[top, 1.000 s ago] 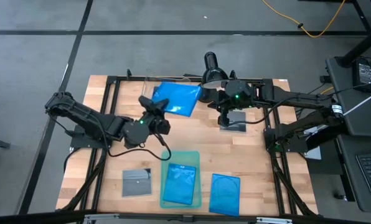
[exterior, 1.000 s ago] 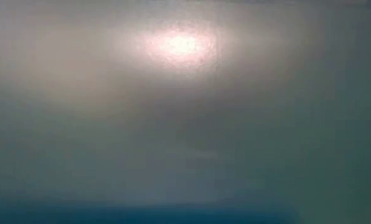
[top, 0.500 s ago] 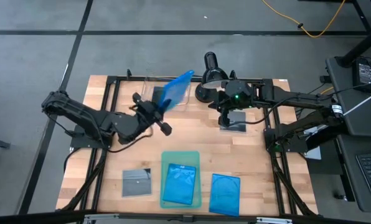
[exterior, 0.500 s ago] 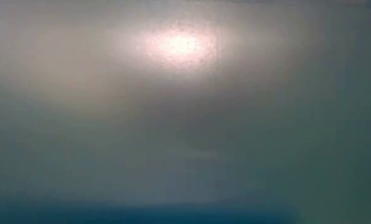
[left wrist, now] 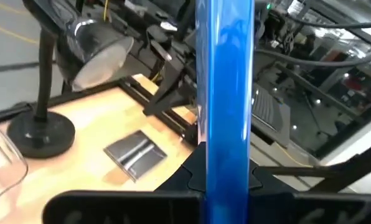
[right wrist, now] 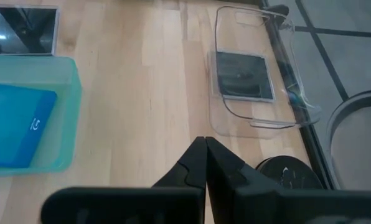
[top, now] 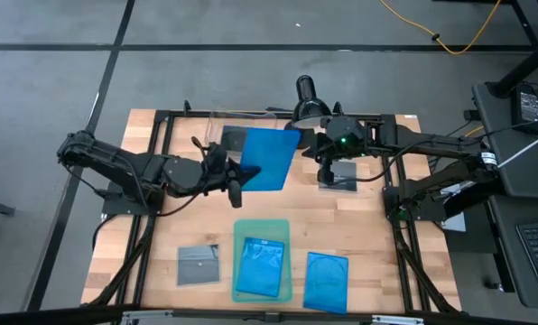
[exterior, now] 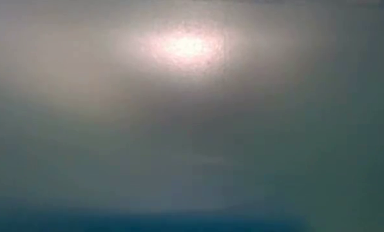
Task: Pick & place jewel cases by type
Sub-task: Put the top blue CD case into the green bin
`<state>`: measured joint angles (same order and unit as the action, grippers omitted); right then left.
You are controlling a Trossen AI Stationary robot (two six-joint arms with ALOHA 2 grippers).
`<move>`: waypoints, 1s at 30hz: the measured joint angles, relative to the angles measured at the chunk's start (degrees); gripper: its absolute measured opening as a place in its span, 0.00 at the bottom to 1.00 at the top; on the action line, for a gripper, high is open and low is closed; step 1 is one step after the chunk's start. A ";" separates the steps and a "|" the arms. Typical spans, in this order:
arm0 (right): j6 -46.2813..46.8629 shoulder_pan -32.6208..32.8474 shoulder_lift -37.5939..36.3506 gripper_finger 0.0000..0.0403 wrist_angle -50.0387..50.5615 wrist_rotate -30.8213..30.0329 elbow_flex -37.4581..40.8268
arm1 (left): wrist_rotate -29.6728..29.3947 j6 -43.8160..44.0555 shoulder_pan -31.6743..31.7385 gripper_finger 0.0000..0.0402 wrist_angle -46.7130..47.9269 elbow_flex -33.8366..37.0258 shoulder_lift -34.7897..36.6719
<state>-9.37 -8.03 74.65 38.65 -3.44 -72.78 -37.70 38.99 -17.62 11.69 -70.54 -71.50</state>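
Note:
My left gripper (top: 239, 171) is shut on a translucent blue jewel case (top: 269, 157), held in the air beside the clear bin (top: 217, 126). In the left wrist view the case (left wrist: 226, 93) shows edge-on. A grey case (top: 236, 137) lies flat in the bin. My right gripper (right wrist: 205, 158) is shut with nothing in it, hovering over another grey case (top: 345, 174) that lies flat on the table. A blue case (top: 258, 266) lies in the pale-green tray (top: 273, 226). One more blue case (top: 325, 280) and a grey one (top: 198, 264) lie on the table near the front. My left gripper pinches the blue case between its two fingers at its left edge (top: 248, 169). The fingers come about level from the table's left. The case is lifted clear of table and bin, its broad face turned up toward the high camera.
A black desk lamp (top: 307, 101) stands at the table's far edge between the two arms, with its base (left wrist: 39, 134) close to the bin. Bare wood (top: 341, 221) lies in the table's middle. The low view shows only a blur.
My left gripper has rolled about its own pointing line while staying at about the same height. The blue case has turned with it: from broad face up, through standing on edge, to broad face up again, clear of the table throughout. My right arm has kept still.

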 joint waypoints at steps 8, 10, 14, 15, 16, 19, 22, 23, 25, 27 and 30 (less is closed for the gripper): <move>0.21 0.02 0.00 0.01 0.04 0.02 0.00 | -0.01 7.38 -5.93 0.02 5.08 0.00 -1.07; 0.10 0.02 0.00 0.01 0.30 0.03 -0.02 | -1.35 10.10 -7.67 0.02 5.28 0.00 -2.30; -2.41 0.02 -0.02 0.01 0.91 2.07 -0.02 | -5.89 17.66 -11.56 0.02 5.34 0.02 -5.12; -3.10 0.09 -0.02 0.01 1.18 2.34 -0.02 | -6.76 20.73 -12.60 0.02 5.31 0.02 -5.93; -3.72 0.21 -0.04 0.01 1.53 2.84 -0.02 | -7.61 24.30 -13.68 0.02 5.28 0.02 -6.88; -5.96 0.87 -0.04 0.01 3.09 3.07 -0.02 | -10.85 34.28 -17.14 0.01 4.48 0.02 -10.38; -7.38 1.59 -0.04 0.01 3.50 3.11 -0.02 | -14.70 42.45 -20.53 0.01 3.06 0.02 -14.52; -7.63 1.85 -0.04 0.01 3.50 3.24 -0.02 | -16.09 44.25 -21.44 0.01 2.14 0.02 -16.08; -8.80 2.33 -0.04 0.01 3.48 3.56 -0.02 | -18.81 46.85 -22.94 0.01 -0.42 0.02 -19.37; -10.02 2.81 -0.04 0.01 3.48 3.64 -0.02 | -19.92 49.76 -23.94 0.01 -3.65 0.02 -22.50; -11.06 2.99 -0.04 0.01 3.44 5.21 -0.02 | -19.66 54.84 -25.15 0.01 -8.52 0.02 -27.56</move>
<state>-20.43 -5.04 74.61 42.10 1.76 -72.79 -57.36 93.83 -42.78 3.17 -70.52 -99.06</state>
